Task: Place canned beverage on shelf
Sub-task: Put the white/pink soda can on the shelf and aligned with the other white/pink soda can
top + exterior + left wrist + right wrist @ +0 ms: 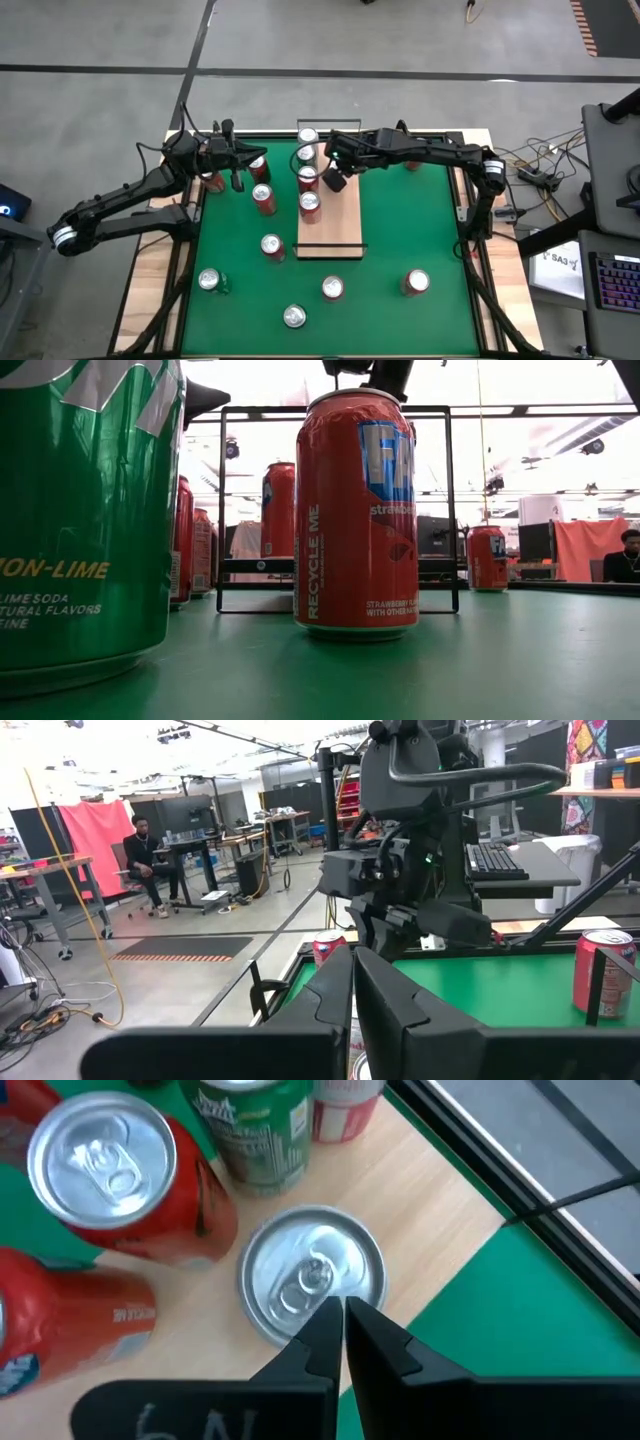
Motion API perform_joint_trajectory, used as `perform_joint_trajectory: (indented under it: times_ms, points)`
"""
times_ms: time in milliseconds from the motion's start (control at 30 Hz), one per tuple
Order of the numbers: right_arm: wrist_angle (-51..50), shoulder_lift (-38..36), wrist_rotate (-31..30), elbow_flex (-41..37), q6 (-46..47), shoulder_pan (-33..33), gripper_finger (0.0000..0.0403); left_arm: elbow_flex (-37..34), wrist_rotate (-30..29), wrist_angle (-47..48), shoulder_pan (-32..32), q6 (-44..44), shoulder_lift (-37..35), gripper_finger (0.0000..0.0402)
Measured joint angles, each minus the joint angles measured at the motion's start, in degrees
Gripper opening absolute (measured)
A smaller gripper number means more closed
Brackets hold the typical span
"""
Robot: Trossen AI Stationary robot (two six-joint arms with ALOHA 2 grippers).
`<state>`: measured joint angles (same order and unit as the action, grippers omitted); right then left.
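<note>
We see red cans (263, 200) crowding the green mat (400, 220) beside the shelf (340, 225), itself mid-mat. Our right gripper (338, 1325) hovers with jaws closed over a shelved can (305, 1270); the left gripper (352, 982), also closed, waits far-left.

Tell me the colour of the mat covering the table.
Green; the mat shows best in the high view.
</note>
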<state>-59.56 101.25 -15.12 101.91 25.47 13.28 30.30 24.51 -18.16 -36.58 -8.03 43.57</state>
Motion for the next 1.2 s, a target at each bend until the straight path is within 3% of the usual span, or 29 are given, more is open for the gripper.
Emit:
perform_joint_trajectory:
  times_ms: [533, 1200]
  points:
    - [10.43, 0.04, -0.49, -1.48, -0.57, -2.70, 0.0009, 0.00, 0.00, 0.00, 0.00, 0.00, 0.00, 0.0000]
    - [7.91, -0.39, -1.56, -5.86, -2.27, -3.17, 0.0009, 0.00, 0.00, 0.00, 0.01, -0.02, 0.02, 0.0000]
